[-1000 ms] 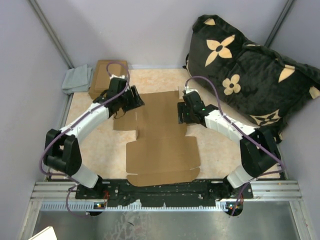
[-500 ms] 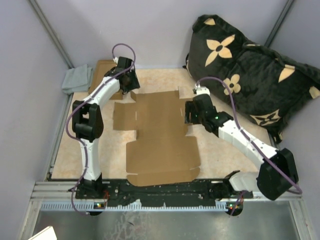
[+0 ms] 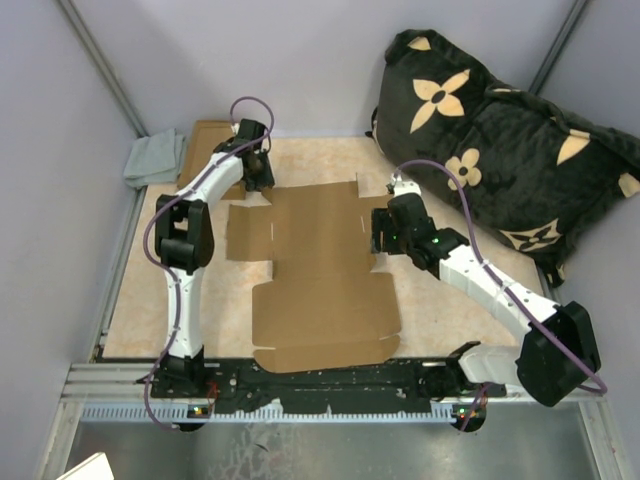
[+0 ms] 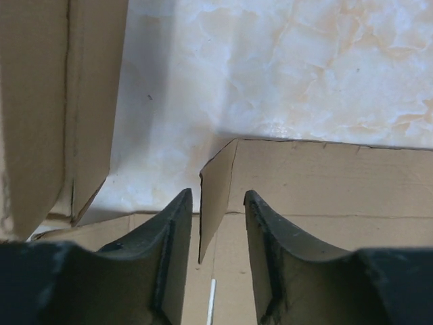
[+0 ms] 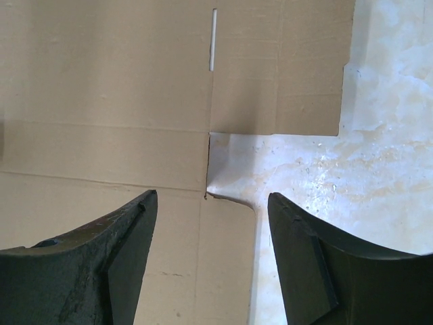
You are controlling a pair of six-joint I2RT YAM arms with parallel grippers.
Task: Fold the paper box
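The paper box (image 3: 322, 270) lies flat and unfolded on the table, tan cardboard with creases and slits. My left gripper (image 3: 258, 176) is at its far left corner. In the left wrist view the gripper (image 4: 218, 195) is narrowly open, and a small raised corner flap (image 4: 215, 203) stands between the fingers (image 4: 169, 250), unclamped. My right gripper (image 3: 379, 232) hovers over the box's right edge. In the right wrist view the gripper (image 5: 212, 196) is wide open and empty above a side tab (image 5: 229, 264) and a notch in the cardboard (image 5: 101, 88).
A smaller brown cardboard box (image 3: 203, 152) and a grey cloth (image 3: 155, 158) sit at the back left; the box also shows in the left wrist view (image 4: 47, 108). A black pillow with tan flowers (image 3: 500, 150) fills the back right. The table top is marbled beige (image 4: 284, 68).
My left arm has lowered and its gripper has stayed by the box's far left corner. My right arm has stretched out, its gripper staying by the right edge.
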